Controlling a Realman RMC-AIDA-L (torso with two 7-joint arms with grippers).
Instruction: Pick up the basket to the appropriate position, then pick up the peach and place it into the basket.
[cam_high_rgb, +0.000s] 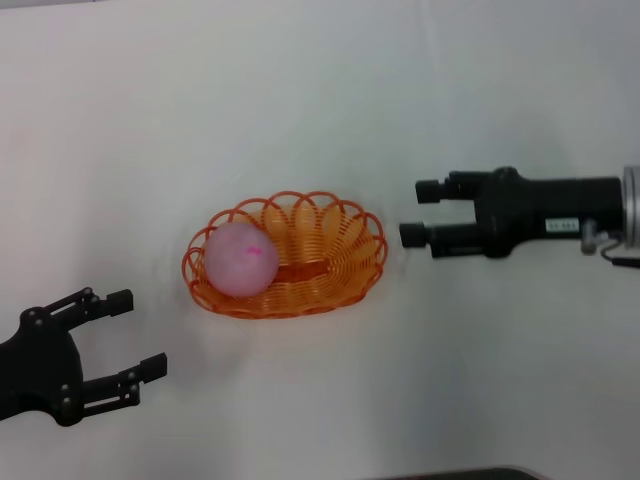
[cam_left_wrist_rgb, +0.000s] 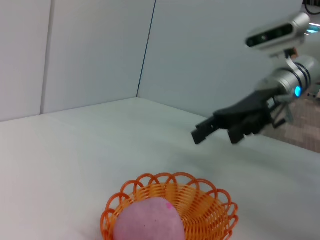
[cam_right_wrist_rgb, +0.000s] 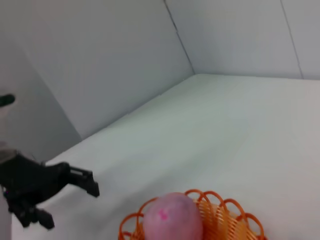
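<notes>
The orange wire basket (cam_high_rgb: 330, 250) rests on the white table in the middle of the head view. The pink peach (cam_high_rgb: 241, 258) lies inside it, against its left end. My left gripper (cam_high_rgb: 128, 335) is open at the lower left, apart from the basket and holding nothing. To the right of the basket my right gripper (cam_high_rgb: 422, 211) is open and empty, a short gap from the rim. The left wrist view shows the basket (cam_left_wrist_rgb: 207, 207), the peach (cam_left_wrist_rgb: 148, 222) and the right gripper (cam_left_wrist_rgb: 205, 131) beyond. In the right wrist view appear the basket (cam_right_wrist_rgb: 227, 222), the peach (cam_right_wrist_rgb: 173, 219) and the left gripper (cam_right_wrist_rgb: 67, 197).
The white table (cam_high_rgb: 320, 100) stretches all around the basket. Pale walls (cam_left_wrist_rgb: 100, 50) stand behind the table in both wrist views. A dark edge (cam_high_rgb: 470, 473) shows at the bottom of the head view.
</notes>
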